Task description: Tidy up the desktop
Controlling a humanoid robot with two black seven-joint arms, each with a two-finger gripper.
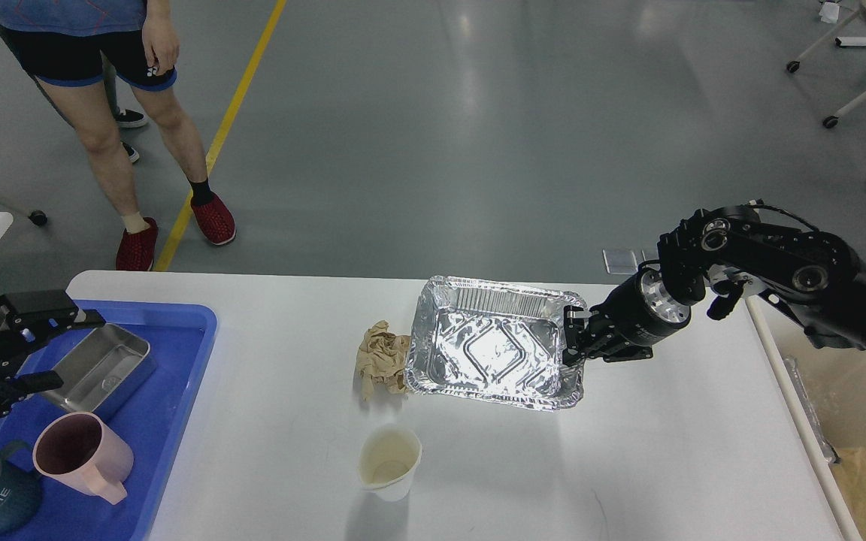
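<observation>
Foil tray (pixel 495 352): crinkled, rectangular, on smooth white bench (pixel 628 451).
Right gripper (pixel 573 337): clamped on tray's rim.
Left gripper (pixel 34 349): fingers apart.

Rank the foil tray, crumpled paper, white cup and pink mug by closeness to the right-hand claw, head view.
From the right gripper:
1. Foil tray, at its fingertips.
2. Crumpled paper, left of the tray.
3. White cup, nearer the front edge.
4. Pink mug, far left.
</observation>
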